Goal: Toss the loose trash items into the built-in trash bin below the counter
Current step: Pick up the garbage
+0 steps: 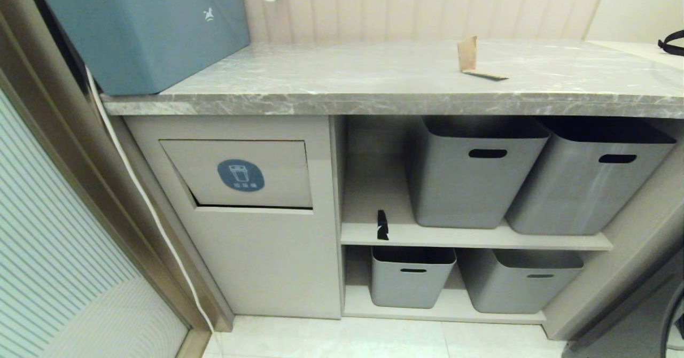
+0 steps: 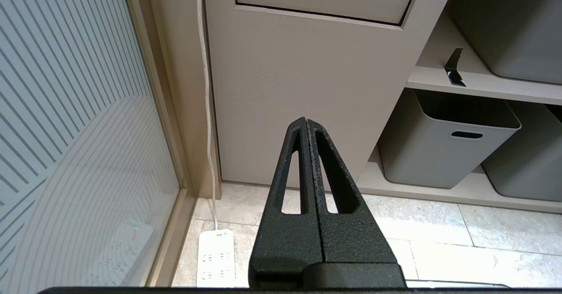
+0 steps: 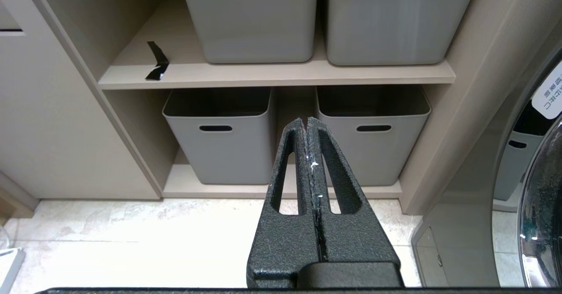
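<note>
Here, grey marble counter (image 1: 374, 75) bearing tan scrap (image 1: 467, 54), pale tiled floor (image 3: 131, 241), both pincers (image 2: 306, 123) (image 3: 306, 123) clenched, empty.

even, soft indoor light, faint sheen on the counter (image 1: 374, 80), deep shadow inside the tubs (image 1: 470, 128)

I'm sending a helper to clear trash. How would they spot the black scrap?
Under the grey marble counter, find the open shelving right of the bin flap. The black scrap stands on the upper shelf, left of two grey tubs: tiny, thin, bent, black.
</note>
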Motion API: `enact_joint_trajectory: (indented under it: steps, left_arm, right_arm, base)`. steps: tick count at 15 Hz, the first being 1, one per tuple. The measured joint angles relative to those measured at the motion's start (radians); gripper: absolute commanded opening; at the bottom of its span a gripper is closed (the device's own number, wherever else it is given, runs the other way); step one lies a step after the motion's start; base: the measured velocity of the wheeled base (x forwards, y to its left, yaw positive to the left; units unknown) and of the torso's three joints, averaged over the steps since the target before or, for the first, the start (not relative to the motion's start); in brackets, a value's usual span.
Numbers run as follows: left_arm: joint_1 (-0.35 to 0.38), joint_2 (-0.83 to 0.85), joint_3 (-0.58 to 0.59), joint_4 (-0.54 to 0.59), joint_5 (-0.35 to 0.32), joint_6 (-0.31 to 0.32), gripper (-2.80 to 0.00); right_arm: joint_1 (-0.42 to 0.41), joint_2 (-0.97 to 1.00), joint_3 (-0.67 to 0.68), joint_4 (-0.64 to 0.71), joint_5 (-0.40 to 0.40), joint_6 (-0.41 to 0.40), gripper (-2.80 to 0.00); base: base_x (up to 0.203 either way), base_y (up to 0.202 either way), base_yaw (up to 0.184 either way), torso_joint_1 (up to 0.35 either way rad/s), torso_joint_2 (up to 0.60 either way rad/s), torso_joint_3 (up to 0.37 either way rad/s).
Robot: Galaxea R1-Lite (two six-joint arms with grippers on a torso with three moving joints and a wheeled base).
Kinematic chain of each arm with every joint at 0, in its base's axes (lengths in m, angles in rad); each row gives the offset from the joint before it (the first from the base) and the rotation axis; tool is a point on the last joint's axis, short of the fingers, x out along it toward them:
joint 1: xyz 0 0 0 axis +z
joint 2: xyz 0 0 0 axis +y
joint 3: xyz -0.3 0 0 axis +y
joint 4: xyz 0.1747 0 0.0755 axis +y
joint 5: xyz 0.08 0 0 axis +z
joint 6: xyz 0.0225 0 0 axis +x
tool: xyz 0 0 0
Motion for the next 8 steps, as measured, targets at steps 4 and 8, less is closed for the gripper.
enact_joint_trajectory:
  steps: [4,8]
  left_arm:
    - [0.0,0.0,0.0,0.0,0.0,0.001,-2.8]
    - [0.0,0.0,0.0,0.0,0.0,0.001,-2.8]
  right_arm:
    - [0.0,0.0,0.0,0.0,0.004,-0.01,-2.8]
    - [0.0,0.0,0.0,0.0,0.004,-0.01,-2.8]
  base:
    - [0.0,0.0,0.0,0.0,0.0,0.0]
    - [0.0,0.0,0.0,0.0,0.0,0.0]
